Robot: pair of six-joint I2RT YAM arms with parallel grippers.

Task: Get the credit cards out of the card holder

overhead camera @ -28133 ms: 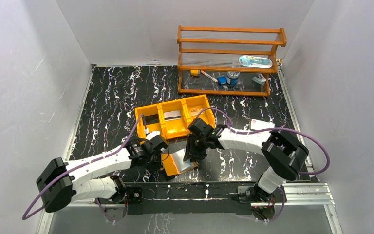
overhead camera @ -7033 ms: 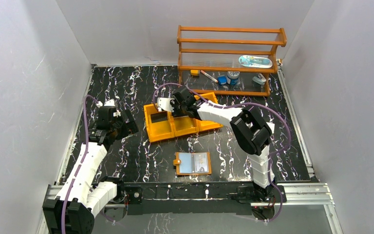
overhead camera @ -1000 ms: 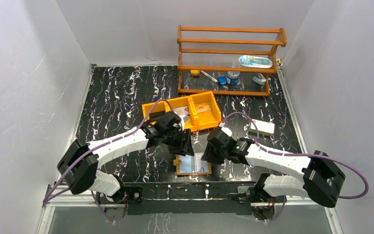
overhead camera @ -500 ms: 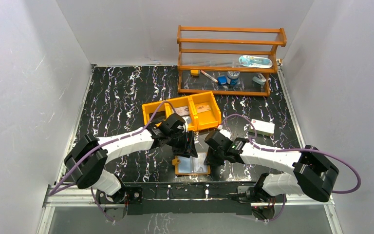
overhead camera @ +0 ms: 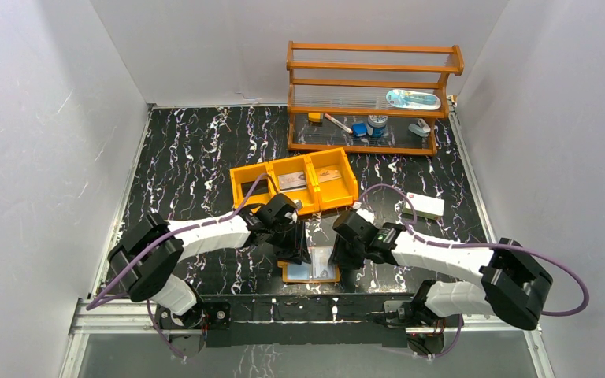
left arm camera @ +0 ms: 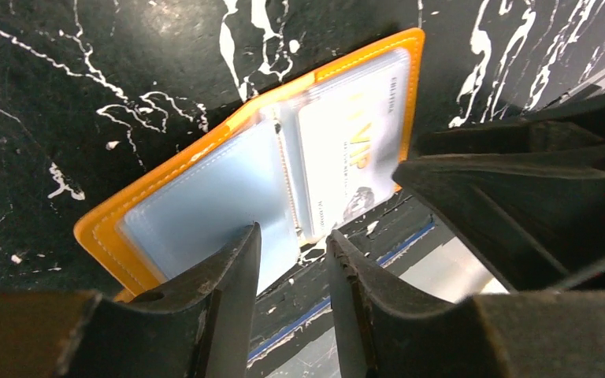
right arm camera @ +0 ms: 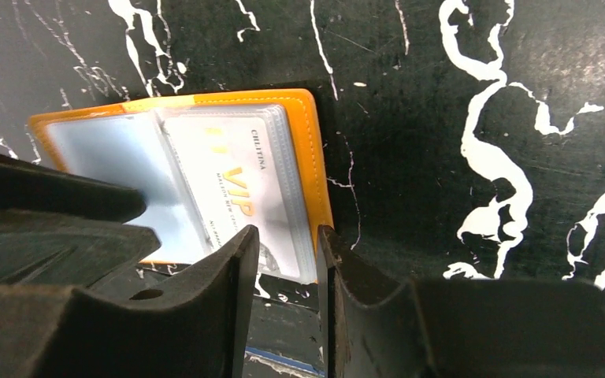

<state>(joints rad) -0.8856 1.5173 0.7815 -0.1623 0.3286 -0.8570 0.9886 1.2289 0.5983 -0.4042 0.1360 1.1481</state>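
Top external: card holder under left hand & right hand

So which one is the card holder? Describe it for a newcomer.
At the near edge of the table, in front of the orange tray, lies the card holder. It is a small orange-tan wallet opened flat, with blue-grey pockets and a VIP card showing; the tray is bigger, three-compartment.

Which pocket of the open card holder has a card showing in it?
The pocket under the right gripper: it shows a white card printed VIP. The other pocket looks plain pale blue.
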